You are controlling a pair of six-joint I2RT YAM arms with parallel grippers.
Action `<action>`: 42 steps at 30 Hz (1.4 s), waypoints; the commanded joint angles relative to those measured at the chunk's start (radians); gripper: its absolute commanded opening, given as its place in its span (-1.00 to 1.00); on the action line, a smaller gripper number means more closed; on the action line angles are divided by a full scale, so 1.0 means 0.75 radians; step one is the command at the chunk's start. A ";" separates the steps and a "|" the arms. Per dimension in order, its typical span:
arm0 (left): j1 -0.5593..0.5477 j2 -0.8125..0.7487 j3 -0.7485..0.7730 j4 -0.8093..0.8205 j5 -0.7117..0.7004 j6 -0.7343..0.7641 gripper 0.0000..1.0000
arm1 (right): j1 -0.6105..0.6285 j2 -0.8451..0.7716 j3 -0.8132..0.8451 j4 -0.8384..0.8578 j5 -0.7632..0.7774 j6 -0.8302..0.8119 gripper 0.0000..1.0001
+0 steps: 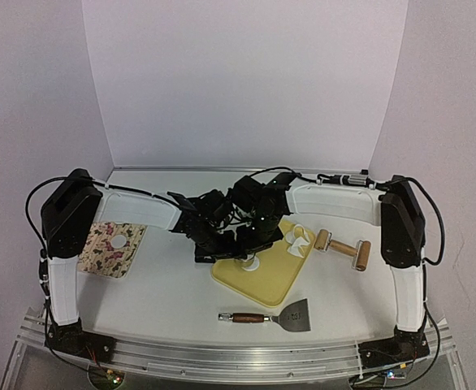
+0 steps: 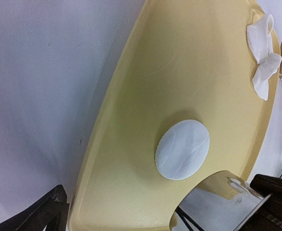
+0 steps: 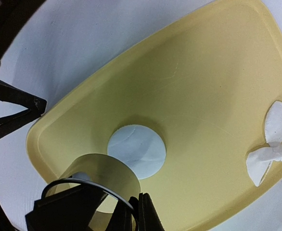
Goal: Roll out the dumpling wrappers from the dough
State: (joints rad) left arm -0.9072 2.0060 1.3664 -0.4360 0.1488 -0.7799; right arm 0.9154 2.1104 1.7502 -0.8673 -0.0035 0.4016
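Observation:
One dumpling wrapper [image 2: 182, 149], a thin white disc, lies flat on the yellow board [image 2: 131, 144]; the right wrist view shows the wrapper [image 3: 137, 150] just beyond the ring. My right gripper [image 3: 140, 204] is shut on the wall of the shiny metal ring cutter [image 3: 100, 175], held just above the board beside the disc. My left gripper [image 2: 148, 226] hangs open over the board's left edge with nothing in it; one finger [image 2: 44, 216] shows at lower left. Torn dough scraps [image 3: 271, 149] lie at the board's far corner. Another white wrapper [image 1: 119, 241] rests on the patterned mat [image 1: 108, 256].
A wooden rolling pin [image 1: 342, 248] lies right of the board. A metal scraper [image 1: 274, 316] with a wooden handle lies in front of it. Both arms meet closely above the board's left part [image 1: 230, 227].

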 commanded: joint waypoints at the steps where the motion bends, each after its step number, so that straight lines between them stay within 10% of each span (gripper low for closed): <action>1: -0.018 -0.190 -0.107 0.173 -0.028 0.065 0.96 | -0.016 0.027 0.064 -0.032 0.135 0.037 -1.00; 20: -0.004 -0.720 -0.440 0.295 -0.322 0.129 0.99 | -0.333 -0.146 -0.087 -0.096 0.230 0.041 -1.00; 31: 0.254 -1.097 -0.872 0.636 -0.478 -0.068 0.99 | -0.755 -0.275 -0.235 -0.077 0.219 -0.121 -1.00; 42: 0.260 -1.031 -0.732 0.281 -0.618 -0.050 0.99 | -1.009 -0.060 -0.084 -0.043 0.136 -0.192 -1.00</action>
State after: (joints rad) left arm -0.7124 1.1709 0.7298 -0.1480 -0.2975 -0.8400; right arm 0.1881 2.0210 1.6493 -0.9053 0.1218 0.2860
